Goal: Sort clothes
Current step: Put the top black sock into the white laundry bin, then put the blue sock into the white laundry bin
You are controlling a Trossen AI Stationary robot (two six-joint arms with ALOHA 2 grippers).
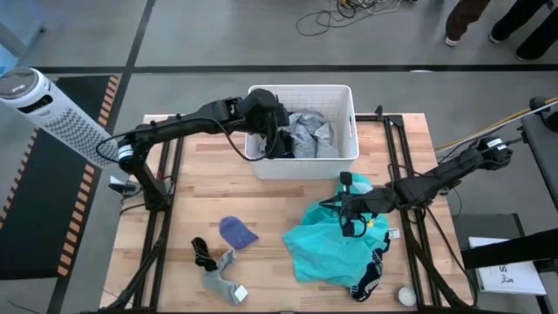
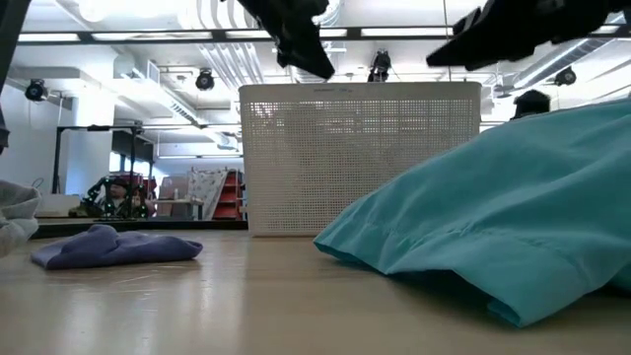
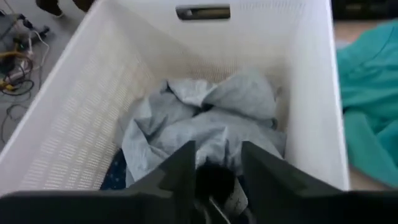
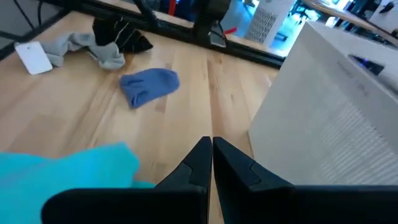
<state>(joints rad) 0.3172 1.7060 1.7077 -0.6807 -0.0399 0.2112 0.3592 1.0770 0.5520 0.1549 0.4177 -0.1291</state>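
My left gripper (image 1: 277, 131) is over the left part of the white basket (image 1: 301, 88), opening to let go of a black sock (image 3: 214, 183). A grey shirt (image 3: 211, 118) lies crumpled in the basket on a navy speckled garment (image 3: 115, 177). My right gripper (image 1: 340, 206) is shut and empty, above the table over the far edge of the teal garment (image 1: 327, 244), which lies spread on the table. A small blue-purple cloth (image 1: 237, 232), a black sock (image 1: 202, 253) and a grey sock (image 1: 222, 279) lie on the table near its front left. My left gripper is letting go of the black sock from between its two fingers (image 3: 180, 168), coming from above and pointing down into the basket. The sock is below the fingers above the grey shirt, and a white label (image 3: 233, 202) shows on it. The gripper hides which part of the sock it held.
A small white ball (image 1: 406, 296) lies at the front right corner. A white tag (image 4: 34, 59) lies by the grey sock. Bare wood lies between the basket and the blue-purple cloth. A white tower fan (image 1: 52, 113) stands off the table's left.
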